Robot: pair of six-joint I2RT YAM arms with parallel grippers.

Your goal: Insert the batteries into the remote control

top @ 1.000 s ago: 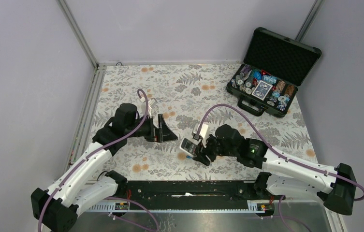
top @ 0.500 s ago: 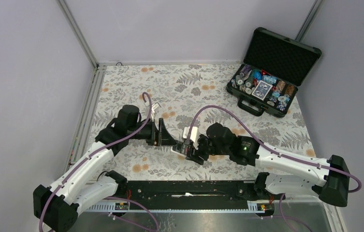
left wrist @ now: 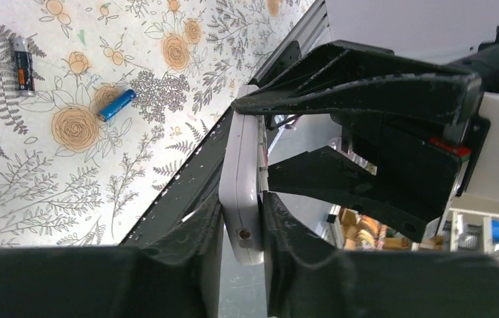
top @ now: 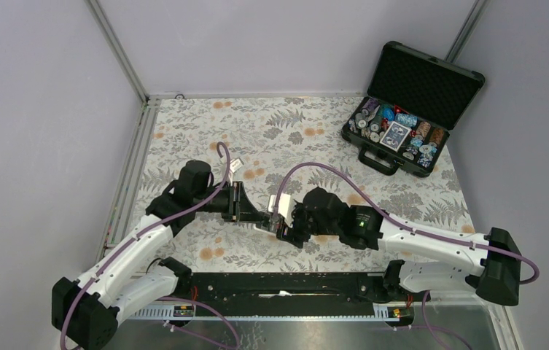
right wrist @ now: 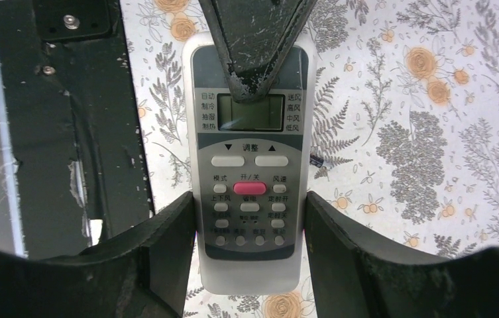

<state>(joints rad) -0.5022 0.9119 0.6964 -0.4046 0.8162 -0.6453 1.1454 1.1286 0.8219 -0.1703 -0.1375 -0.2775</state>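
The remote control hangs above the counter between the two claws, with its button end inside the right claw and its screen end inside the left claw. The batteries lie on the counter beyond the left claw, up and left in its wrist view, near each other but apart. A case with chips in it stands well away from the right claw, at the counter's far right corner.

The right hand has carried the remote slightly leftward above the bench. The left hand has swung in to meet it, closing from wide open onto the remote's screen end.
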